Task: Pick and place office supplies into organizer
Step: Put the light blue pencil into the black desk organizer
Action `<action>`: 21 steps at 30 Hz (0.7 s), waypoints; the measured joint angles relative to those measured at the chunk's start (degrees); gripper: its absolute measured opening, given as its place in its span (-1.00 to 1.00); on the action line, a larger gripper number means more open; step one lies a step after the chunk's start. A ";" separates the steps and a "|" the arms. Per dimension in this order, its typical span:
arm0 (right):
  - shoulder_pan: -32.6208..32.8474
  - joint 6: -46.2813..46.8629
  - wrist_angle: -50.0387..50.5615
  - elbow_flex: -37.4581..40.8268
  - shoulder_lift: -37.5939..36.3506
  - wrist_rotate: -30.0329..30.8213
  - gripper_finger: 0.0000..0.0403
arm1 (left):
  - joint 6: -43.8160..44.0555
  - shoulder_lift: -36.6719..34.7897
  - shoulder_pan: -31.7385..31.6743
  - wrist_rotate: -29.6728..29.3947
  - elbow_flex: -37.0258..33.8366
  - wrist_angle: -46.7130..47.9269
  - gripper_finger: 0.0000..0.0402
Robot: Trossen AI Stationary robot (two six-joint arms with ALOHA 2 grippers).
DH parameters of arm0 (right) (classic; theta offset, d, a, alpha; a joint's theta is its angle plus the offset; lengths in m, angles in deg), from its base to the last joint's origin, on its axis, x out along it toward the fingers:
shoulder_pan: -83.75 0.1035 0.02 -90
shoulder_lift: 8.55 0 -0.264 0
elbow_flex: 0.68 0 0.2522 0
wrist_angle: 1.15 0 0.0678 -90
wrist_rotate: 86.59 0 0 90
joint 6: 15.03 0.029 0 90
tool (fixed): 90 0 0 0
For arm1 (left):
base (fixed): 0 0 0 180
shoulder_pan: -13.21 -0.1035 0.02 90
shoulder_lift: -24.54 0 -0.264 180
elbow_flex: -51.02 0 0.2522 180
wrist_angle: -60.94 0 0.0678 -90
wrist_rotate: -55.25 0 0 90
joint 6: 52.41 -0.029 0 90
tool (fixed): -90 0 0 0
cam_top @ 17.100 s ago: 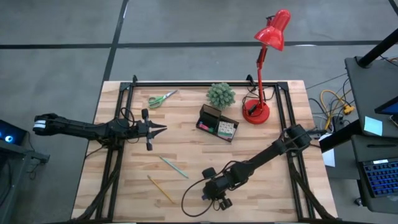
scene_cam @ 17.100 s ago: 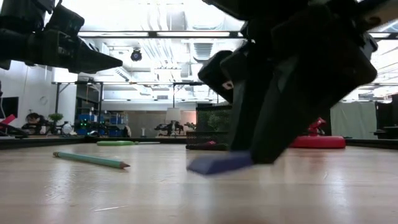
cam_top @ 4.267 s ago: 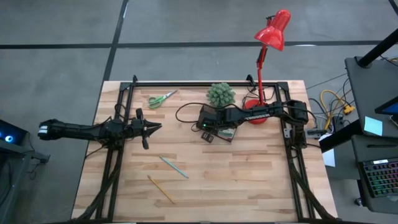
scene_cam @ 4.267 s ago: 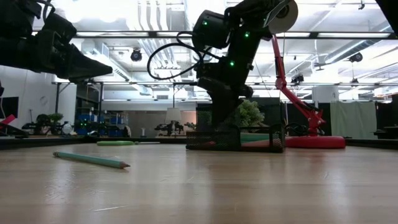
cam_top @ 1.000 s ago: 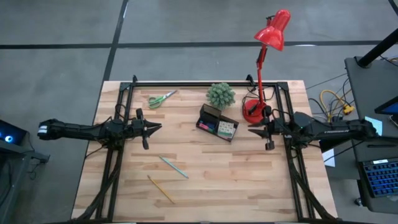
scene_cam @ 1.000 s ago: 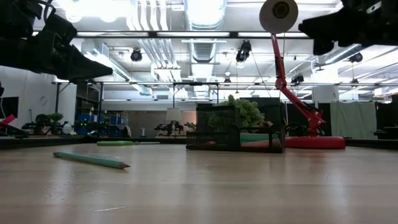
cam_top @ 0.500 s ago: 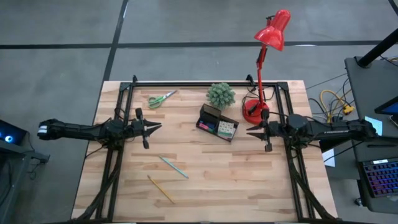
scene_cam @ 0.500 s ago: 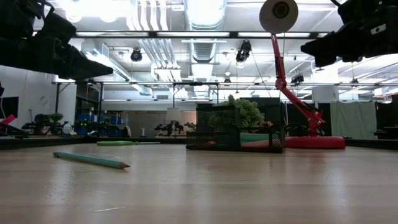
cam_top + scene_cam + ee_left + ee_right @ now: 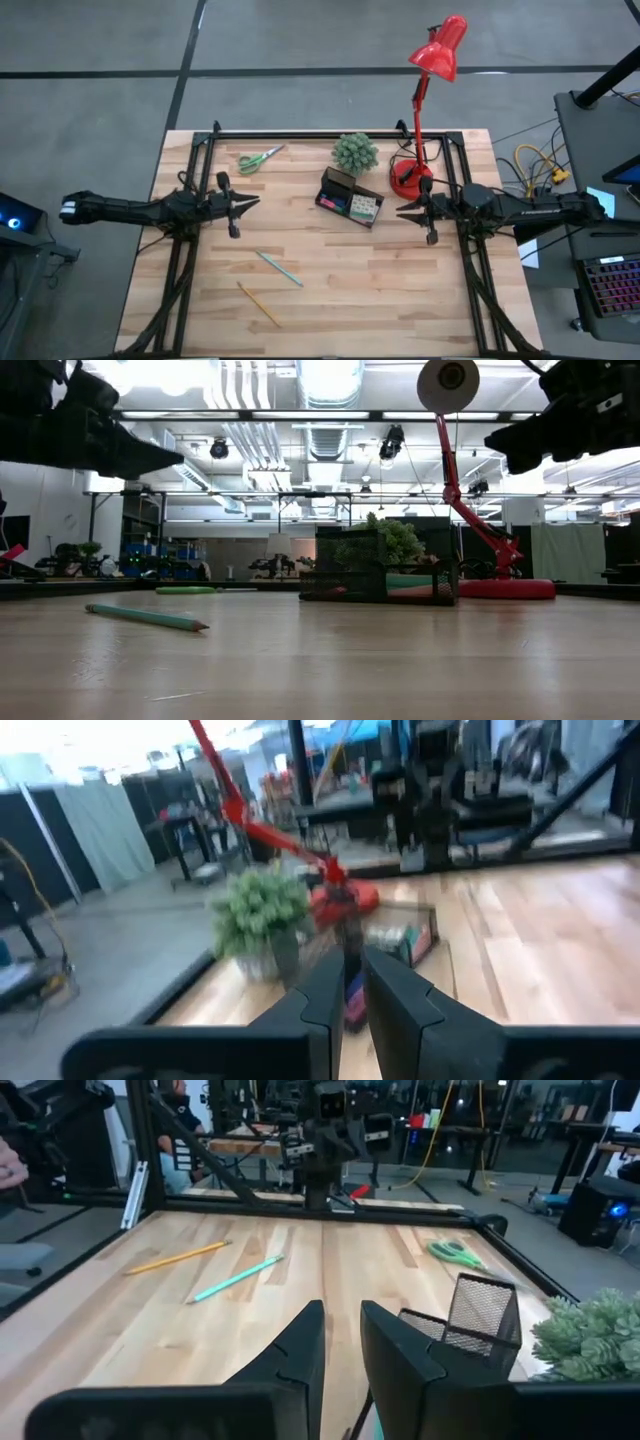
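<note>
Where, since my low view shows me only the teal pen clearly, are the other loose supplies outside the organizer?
Observer: From above, a yellow pencil lies beside the teal pen, on the side away from the organizer.
Operator: Anything else?
Observer: Green-handled scissors lie near the table's far edge, left of the plant.
Operator: Is either claw carrying something?
Observer: No; the wrist views show the left claw and right claw empty.

I look straight down on the whole worktop (image 9: 330, 290); low camera sits at its front edge, wrist cameras face each other, all sharing the organizer (image 9: 351, 198).
</note>
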 joint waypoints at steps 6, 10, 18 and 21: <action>0.00 0.47 0.13 -0.33 -0.01 -0.01 -0.68 | -3.37 1.09 0.07 7.63 2.23 -1.76 -0.84; 0.00 0.47 0.20 -0.33 -0.01 -0.01 -0.66 | -3.64 3.66 0.04 9.79 4.74 -1.81 -0.74; 0.00 0.45 0.20 -0.33 -0.01 -0.01 -0.63 | -3.46 11.98 0.04 15.35 9.92 -1.86 -0.36; 0.00 0.43 0.20 -0.33 -0.01 0.01 -0.63 | -1.66 15.59 0.09 17.47 12.01 -1.85 -0.31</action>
